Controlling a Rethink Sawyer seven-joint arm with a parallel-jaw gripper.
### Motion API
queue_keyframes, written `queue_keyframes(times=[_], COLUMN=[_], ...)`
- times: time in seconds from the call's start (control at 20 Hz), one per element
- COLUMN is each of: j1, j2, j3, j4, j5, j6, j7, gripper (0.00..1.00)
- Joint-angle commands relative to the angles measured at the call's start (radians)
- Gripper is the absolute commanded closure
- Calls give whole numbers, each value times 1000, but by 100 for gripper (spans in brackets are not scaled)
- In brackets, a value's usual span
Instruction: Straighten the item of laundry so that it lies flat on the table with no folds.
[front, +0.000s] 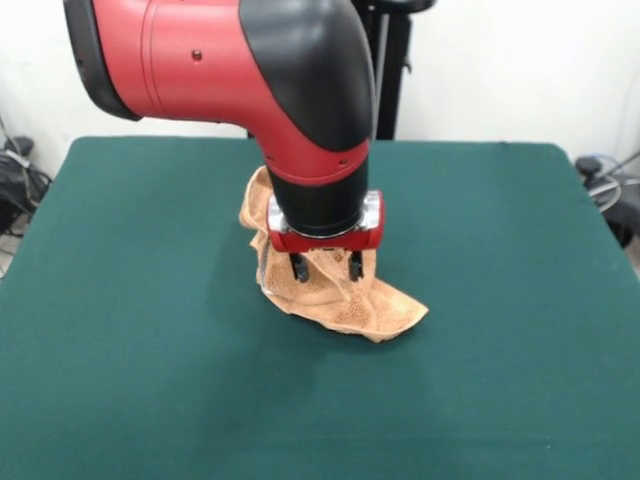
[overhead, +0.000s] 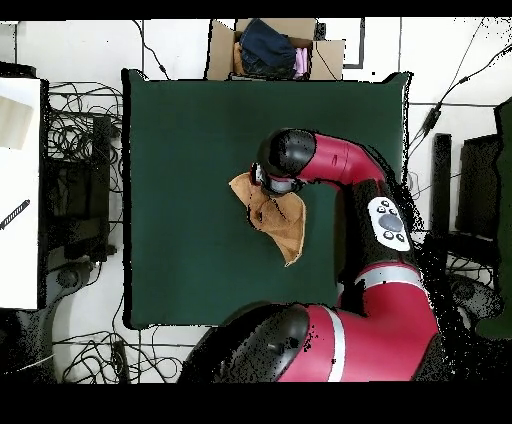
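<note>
We see the orange-tan hand towel bunched and folded near the middle of the green table, one corner trailing toward 4 o'clock in the front view. The gripper stands directly over it, fingers parted and pressed into the crumpled cloth, probably to pinch a fold; we cannot tell whether it has hold. At 12 o'clock beyond the table overhead, a cardboard box holds dark and pink clothing.

- Robotics lab, by the look of it.
- Green-clothed bench on a pale tiled floor.
- Tangled cables all round.
- Cardboard box of clothes at one edge.
</note>
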Motion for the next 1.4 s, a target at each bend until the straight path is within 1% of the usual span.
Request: queue_keyframes(times=[0.05, 0.35, 1.15, 1.2, 1.4], j1=[33, 38, 36, 33, 48], j2=[-29, -36, -38, -40, -49], j3=[19, 9, 7, 10, -6], j4=[75, 88, 90, 96, 97], j5=[9, 2, -7, -7, -15], j6=[-22, -56, -64, -77, -103], j7=[108, 118, 108, 107, 137], gripper=[0, 0, 0, 100, 100])
